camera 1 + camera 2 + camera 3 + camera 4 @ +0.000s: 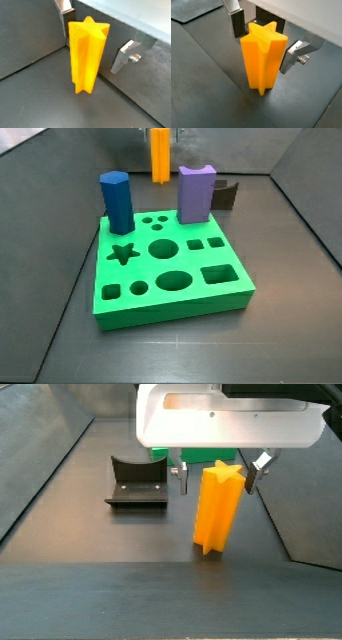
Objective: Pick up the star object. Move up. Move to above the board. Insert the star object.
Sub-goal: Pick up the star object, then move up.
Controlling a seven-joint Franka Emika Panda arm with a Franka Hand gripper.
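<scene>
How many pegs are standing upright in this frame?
3. The star object stands on the floor between the open claw's fingers; blue peg and purple peg stand on the board.

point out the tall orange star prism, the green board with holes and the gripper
tall orange star prism (pixel 219 509), side view, front face
green board with holes (pixel 167 308), side view, front wall
gripper (pixel 264 35), wrist view, midway between fingertips, straddling the prism
</scene>
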